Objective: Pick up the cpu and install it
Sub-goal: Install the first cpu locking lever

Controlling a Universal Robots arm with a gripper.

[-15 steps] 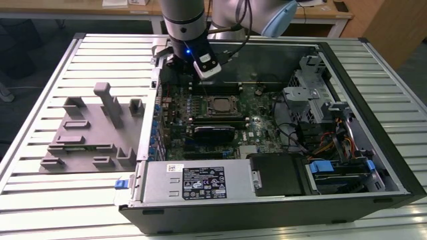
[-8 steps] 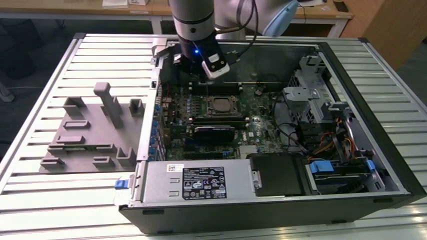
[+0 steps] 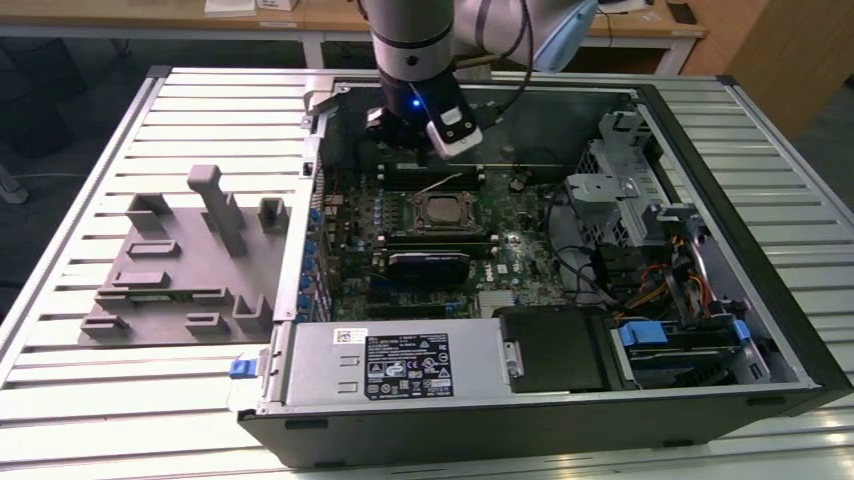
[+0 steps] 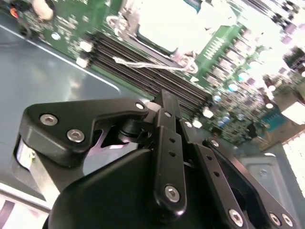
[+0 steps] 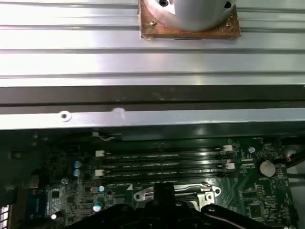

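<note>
as fingers (image 5: 163, 191) hang closed, cpu (image 3: 445, 212) lies nr them.

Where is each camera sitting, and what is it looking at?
Exterior view: high up, looking down into the open computer case; the arm shows.
First wrist view: on the arm, looking across the motherboard to the arm's base; the gripper shows.
Second wrist view: behind the gripper, facing the memory slots.
Both wrist views share gripper and memory slots.

Flat silvery-grey square cpu (image 3: 446, 211) sits level inside the motherboard socket.
</note>
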